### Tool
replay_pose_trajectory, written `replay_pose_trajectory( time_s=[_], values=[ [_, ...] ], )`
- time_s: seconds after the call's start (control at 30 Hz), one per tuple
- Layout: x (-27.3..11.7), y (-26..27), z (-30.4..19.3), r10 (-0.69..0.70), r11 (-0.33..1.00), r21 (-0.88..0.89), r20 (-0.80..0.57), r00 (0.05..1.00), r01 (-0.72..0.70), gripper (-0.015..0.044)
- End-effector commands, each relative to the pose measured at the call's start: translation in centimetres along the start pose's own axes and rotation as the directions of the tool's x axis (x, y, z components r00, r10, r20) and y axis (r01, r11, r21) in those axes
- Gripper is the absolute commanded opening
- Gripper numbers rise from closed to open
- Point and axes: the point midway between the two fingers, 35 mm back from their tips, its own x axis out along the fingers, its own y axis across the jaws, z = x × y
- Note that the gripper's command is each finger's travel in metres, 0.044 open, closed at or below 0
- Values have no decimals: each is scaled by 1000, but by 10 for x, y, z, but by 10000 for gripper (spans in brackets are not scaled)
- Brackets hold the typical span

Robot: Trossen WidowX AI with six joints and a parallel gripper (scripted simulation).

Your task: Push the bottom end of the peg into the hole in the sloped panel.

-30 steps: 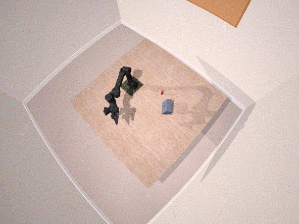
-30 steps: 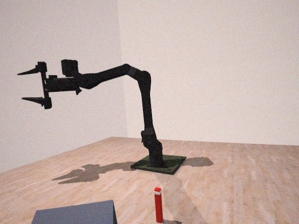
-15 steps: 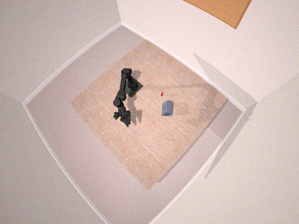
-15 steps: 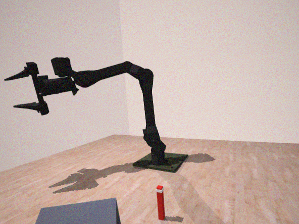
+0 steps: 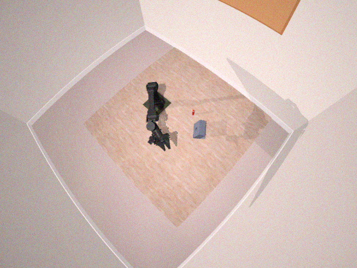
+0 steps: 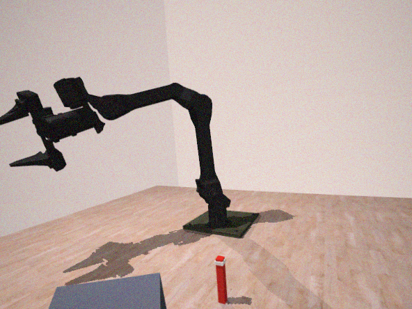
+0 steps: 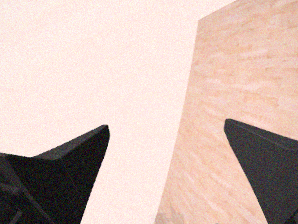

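A red peg (image 5: pixel 193 112) (image 6: pixel 221 283) with a white band near its top stands upright on the table; its sides look flat in the exterior view. The blue-grey sloped block (image 5: pixel 199 130) (image 6: pixel 108 292) stands close to the peg. A small dark spot, likely the hole, shows on its face in the top view; in the exterior view that face is hidden. My gripper (image 5: pixel 167 149) (image 6: pixel 5 143) (image 7: pixel 166 127) is open and empty, high in the air and well away from peg and block. Neither shows in the wrist view.
The arm's dark green base plate (image 5: pixel 167 103) (image 6: pixel 195 227) lies on the wooden table top (image 5: pixel 178 187) (image 6: pixel 330 243) (image 7: pixel 240 75). Pale walls stand around it. The arm's shadow falls on the table top. An orange-brown panel (image 5: pixel 265 13) shows at the top of the top view.
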Motion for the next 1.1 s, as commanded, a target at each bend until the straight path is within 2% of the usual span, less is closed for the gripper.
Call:
replay_pose_trajectory(
  time_s=[0.0,0.53,1.07],
  values=[
    [9,-1,-23,-34,999,-30,-49,998,33,440],
    [29,-8,-116,-177,975,-173,-243,954,137,440],
    [24,-19,-209,-332,913,-364,-400,854,184,440]
  ],
)
